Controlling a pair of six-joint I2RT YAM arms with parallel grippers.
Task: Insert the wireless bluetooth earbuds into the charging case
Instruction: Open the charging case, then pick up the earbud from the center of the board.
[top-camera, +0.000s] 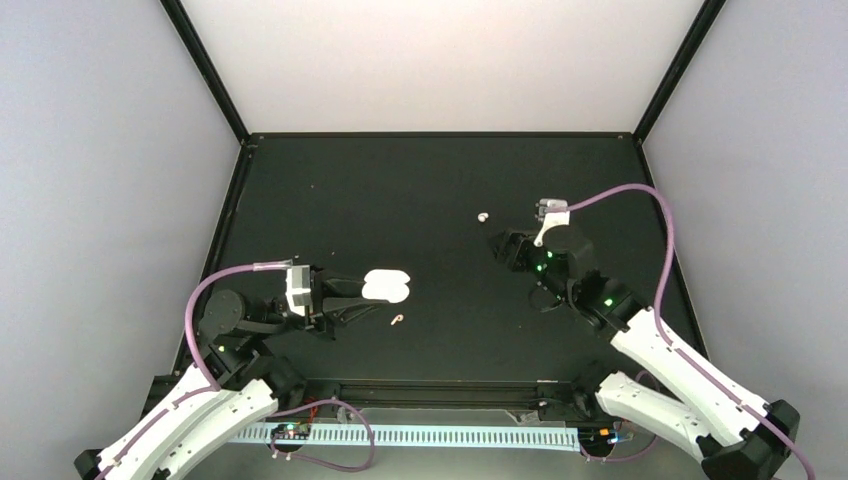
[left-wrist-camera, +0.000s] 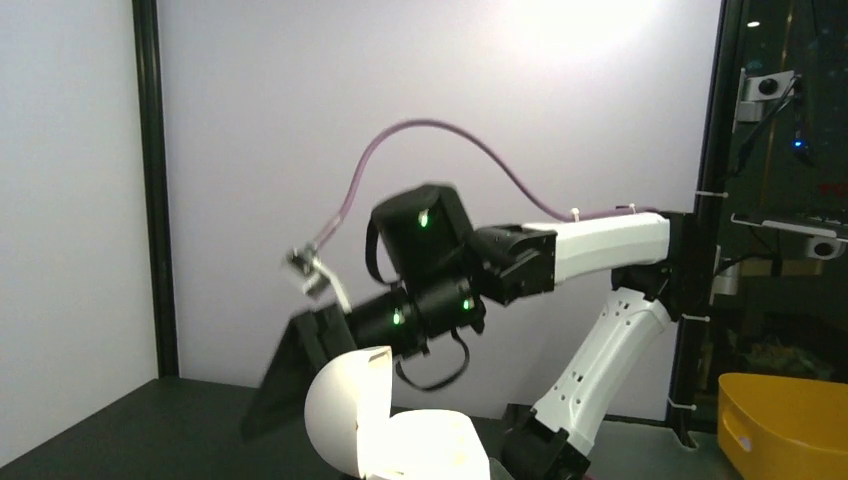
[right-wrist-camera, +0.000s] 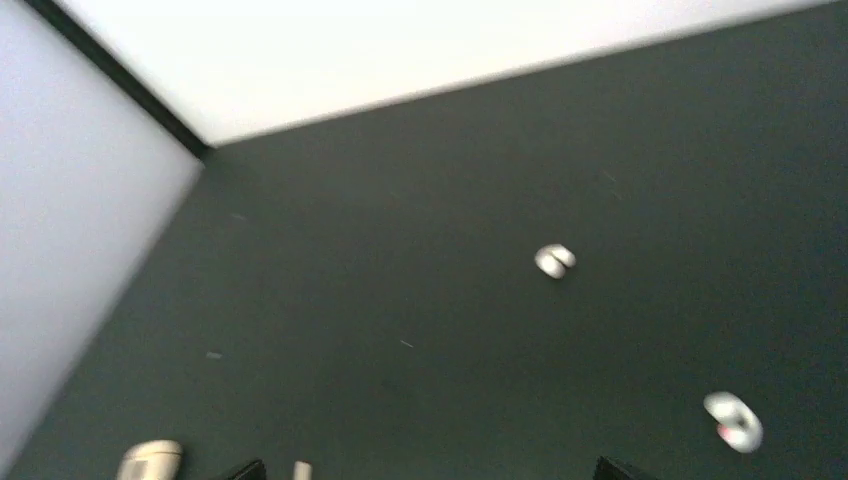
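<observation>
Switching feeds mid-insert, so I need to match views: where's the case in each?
Top external: case, open, left of centre, in the left gripper.
Left wrist: bottom centre, lid raised.
Right wrist: likely the blurred cream blob at the bottom-left corner.
Shared landmark: the black table.

No legible text, brand, number or sign in any view. Charging case (top-camera: 386, 286) shell plain white. Right arm (left-wrist-camera: 610, 240) casing plain white; green lights (left-wrist-camera: 423, 218) on it mere dots.
</observation>
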